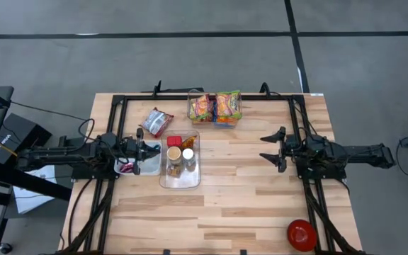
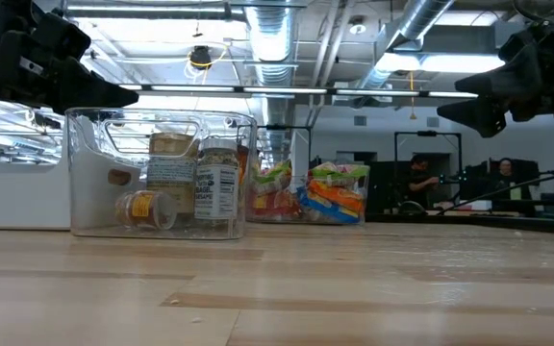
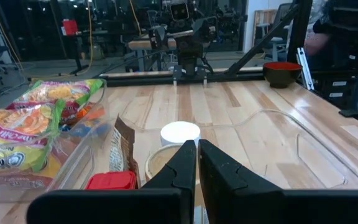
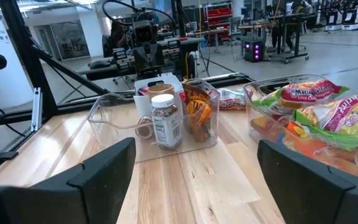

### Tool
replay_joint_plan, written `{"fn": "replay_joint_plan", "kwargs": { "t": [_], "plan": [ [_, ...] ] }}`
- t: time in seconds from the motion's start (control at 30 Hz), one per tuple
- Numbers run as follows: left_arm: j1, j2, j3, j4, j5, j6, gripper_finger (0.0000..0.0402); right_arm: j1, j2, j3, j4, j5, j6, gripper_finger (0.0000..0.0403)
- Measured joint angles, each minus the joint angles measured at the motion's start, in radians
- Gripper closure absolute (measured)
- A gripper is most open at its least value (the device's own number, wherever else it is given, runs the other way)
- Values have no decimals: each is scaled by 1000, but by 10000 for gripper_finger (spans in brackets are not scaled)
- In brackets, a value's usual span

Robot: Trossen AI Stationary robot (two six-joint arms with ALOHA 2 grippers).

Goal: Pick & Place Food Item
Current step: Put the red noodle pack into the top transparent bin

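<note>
A clear bin (image 1: pixel 163 177) stands mid-table and holds two jars (image 1: pixel 180 154) and a red-capped item (image 1: pixel 174 141). A second clear bin (image 1: pixel 192 95) at the far edge holds orange and green snack bags (image 1: pixel 215 108). A loose snack packet (image 1: pixel 157 122) lies flat to the left of the snack bin. My left gripper (image 1: pixel 142 149) is shut, level, just left of the jar bin and above the table. My right gripper (image 1: pixel 273 149) hangs open and level to the right of the bin, with nothing between its fingers (image 4: pixel 104 174).
A red bowl (image 1: pixel 301 234) sits at the near right corner. A small white tray with something pink (image 1: pixel 128 167) lies below my left gripper. Bare wood spans the near half of the table and the stretch between the jar bin and my right gripper.
</note>
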Motion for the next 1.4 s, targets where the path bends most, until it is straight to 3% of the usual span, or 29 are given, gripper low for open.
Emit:
{"fn": "replay_joint_plan", "kwargs": {
  "t": [0.33, 0.53, 0.67, 0.73, 0.9, 1.0, 1.1, 1.23, 1.4],
  "plan": [
    [0, 0, 0, 46, 0, 0, 389, 0, 0, 0, 1, 0, 0, 72],
    [0, 0, 0, 417, -14, -22, 389, 0, 0, 0, 1, 0, 0, 72],
    [0, 0, 0, 688, -16, 58, 389, 0, 0, 0, 1, 0, 0, 72],
    [-1, 0, 25, 710, -46, 96, 389, 0, 0, 0, 1, 0, 0, 72],
    [0, 58, 178, 536, -341, 142, 389, 0, 0, 0, 1, 0, 0, 72],
    [0, 137, 299, 446, -437, 268, 389, 0, 0, 0, 0, 0, 0, 72],
    [0, 250, 415, 423, -561, 372, 389, 0, 0, 0, 0, 0, 0, 72],
    [0, 401, 575, 333, -831, 515, 389, 0, 0, 0, -1, 0, 0, 72],
    [28, 592, 694, 325, -1056, 514, 390, 0, 0, 0, -1, 0, 0, 72]
  ]
}}
